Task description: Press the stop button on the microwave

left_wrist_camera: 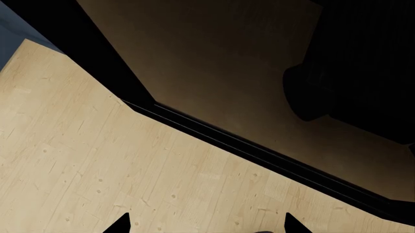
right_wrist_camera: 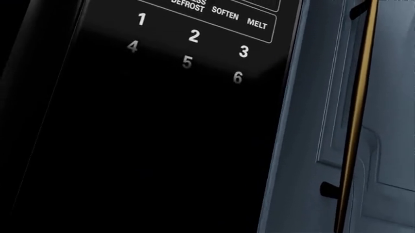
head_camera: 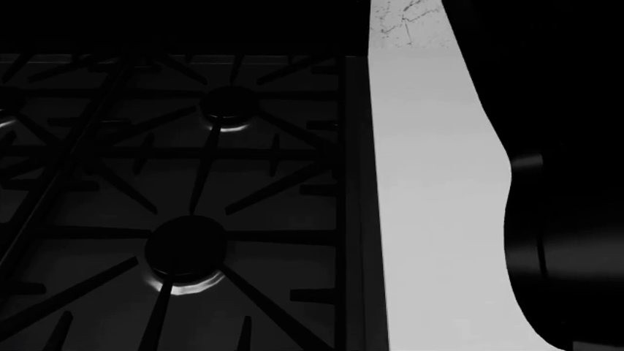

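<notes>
The right wrist view is filled by the microwave's black control panel, seen from very close. White keys 1 to 6 and the words DEFROST, SOFTEN and MELT show on it. Below them the panel is black and no stop button shows. My right gripper's fingers do not stand out against that black, so I cannot see how they stand. In the left wrist view my left gripper is open, its two black fingertips wide apart over a pale wooden floor, with nothing between them.
A blue-grey cabinet door with a long brass handle stands beside the microwave. In the head view a black gas stove lies beside a white counter. A dark arm part covers that view's right side.
</notes>
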### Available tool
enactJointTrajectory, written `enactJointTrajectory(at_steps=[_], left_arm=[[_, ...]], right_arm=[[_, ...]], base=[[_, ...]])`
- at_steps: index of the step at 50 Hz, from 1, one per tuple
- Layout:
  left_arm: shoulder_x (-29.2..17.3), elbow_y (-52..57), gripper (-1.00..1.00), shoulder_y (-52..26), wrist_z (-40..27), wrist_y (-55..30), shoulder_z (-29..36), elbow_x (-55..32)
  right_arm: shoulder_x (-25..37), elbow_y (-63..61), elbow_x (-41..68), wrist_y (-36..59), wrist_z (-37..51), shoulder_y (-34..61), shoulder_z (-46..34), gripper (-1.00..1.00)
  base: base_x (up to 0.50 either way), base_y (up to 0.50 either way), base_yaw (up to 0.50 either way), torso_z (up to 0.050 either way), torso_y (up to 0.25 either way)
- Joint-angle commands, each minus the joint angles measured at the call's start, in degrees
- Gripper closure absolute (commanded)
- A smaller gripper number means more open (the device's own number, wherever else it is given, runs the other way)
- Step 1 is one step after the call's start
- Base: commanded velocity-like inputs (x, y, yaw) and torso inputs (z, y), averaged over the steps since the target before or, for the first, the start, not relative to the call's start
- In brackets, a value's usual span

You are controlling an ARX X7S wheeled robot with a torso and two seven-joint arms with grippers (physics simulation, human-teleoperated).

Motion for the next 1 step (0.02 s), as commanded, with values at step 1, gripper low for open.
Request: enactJointTrajectory(at_steps=[1], left_arm=[[0.0, 0.0, -1.0, 0.0, 0.0, 0.0, 0.0, 0.0]], right_arm=[[1.18, 8.41, 2.95, -7.71, -7.27, -3.31, 1.82, 1.0]], base=[[0.03, 0.0, 0.01, 0.0, 0.0]])
